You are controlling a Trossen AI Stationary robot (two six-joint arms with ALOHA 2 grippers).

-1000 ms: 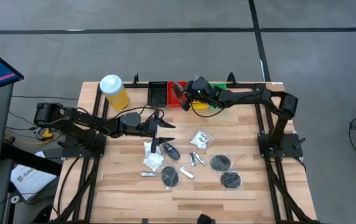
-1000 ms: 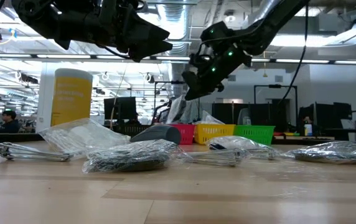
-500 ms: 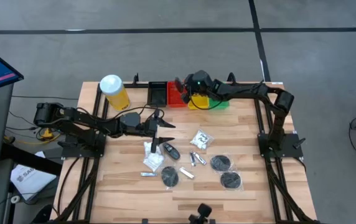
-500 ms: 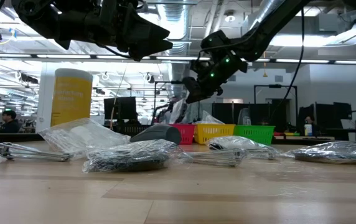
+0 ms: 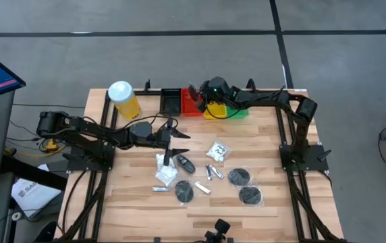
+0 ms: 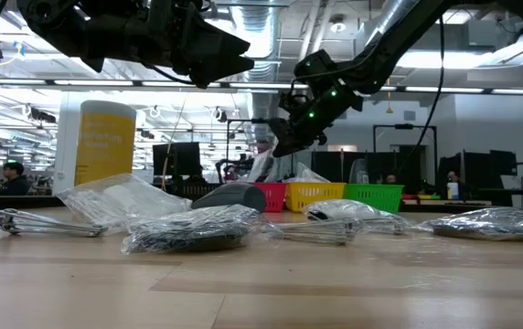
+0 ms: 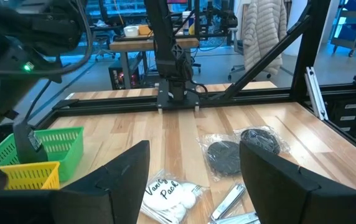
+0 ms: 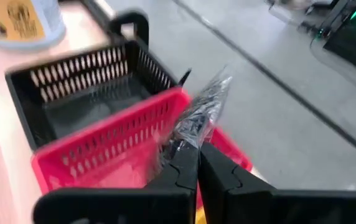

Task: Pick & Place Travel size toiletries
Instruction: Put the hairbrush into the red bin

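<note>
Right gripper shifted over red tray, clamping what seems a bagged toiletry, left gripper wide, empty

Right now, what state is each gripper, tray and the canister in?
Right gripper: shut on a clear-wrapped item, above the red tray.
Left gripper: open, empty, above the table.
Black tray: looks empty.
Yellow canister: upright, lid on.
</note>
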